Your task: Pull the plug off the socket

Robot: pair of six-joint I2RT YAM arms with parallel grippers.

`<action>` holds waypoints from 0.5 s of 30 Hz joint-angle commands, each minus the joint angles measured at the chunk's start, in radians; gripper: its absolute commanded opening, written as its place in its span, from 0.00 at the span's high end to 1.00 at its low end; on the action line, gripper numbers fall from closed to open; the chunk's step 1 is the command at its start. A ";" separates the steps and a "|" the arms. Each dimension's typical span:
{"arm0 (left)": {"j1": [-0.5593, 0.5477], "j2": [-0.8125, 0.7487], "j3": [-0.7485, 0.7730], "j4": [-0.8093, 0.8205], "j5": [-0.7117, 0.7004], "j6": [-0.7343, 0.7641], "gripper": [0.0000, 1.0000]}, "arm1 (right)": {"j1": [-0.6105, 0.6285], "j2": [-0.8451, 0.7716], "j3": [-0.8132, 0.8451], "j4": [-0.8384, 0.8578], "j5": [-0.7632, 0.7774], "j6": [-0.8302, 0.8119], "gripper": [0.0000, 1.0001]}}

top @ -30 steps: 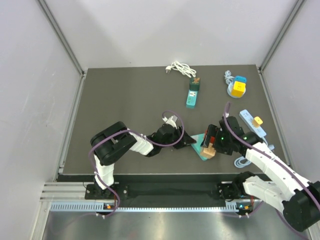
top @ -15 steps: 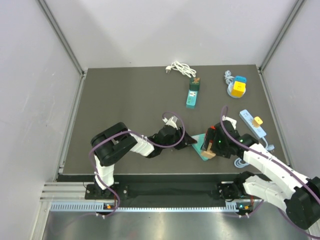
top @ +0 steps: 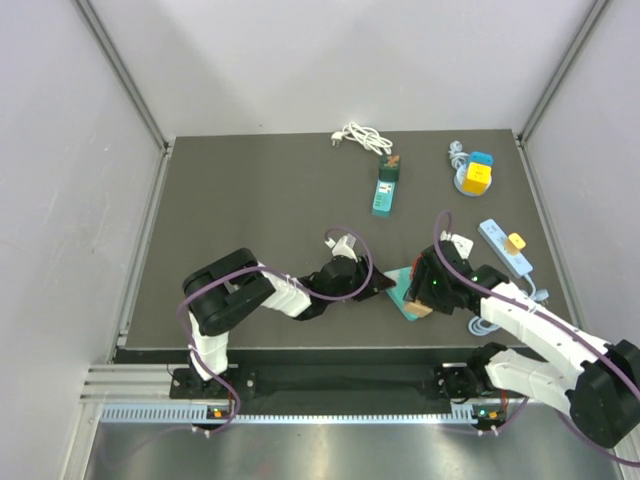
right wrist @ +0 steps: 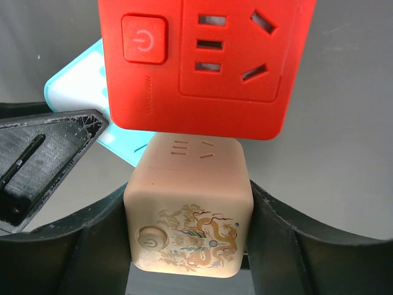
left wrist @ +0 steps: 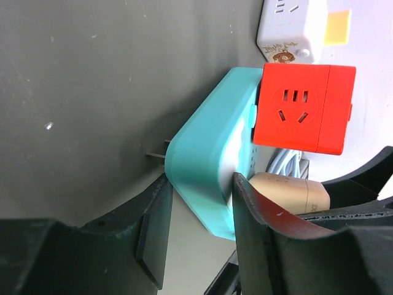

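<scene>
A teal plastic power strip (left wrist: pixel 202 153) lies near the front edge of the dark grey surface (top: pixel 250 200), right of the middle, between the two arms. Two cube-shaped plugs sit on its face, one directly beside the other.

The beige cube plug (right wrist: pixel 189 233) is smooth and has rounded corners. One face carries a gold dragon-like print with a small round power button at its left. The adjoining face has three short slits and two slanted ones. The red cube plug (right wrist: pixel 202 67) is glossy. It has a rounded-square power button on one panel and a set of socket slots on the next. Seen from the left wrist, the beige cube is the one nearer the held end of the strip.

The left gripper (left wrist: pixel 201 184) has its black fingers (left wrist: pixel 153 233) pinching the rounded end of the teal strip, one on each long side. The right gripper (right wrist: pixel 189 190) straddles the beige cube, and its fingers (right wrist: pixel 295 246) lie against two opposite sides of it, with no gap visible in the right wrist view.

Further right on the surface is a pale strip with a yellow plug (top: pixel 505 245). Towards the back lies a second teal strip (top: pixel 385 188).
</scene>
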 commanded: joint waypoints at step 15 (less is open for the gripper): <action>-0.013 0.111 -0.096 -0.156 -0.226 0.036 1.00 | 0.045 -0.038 0.161 -0.068 0.032 -0.073 1.00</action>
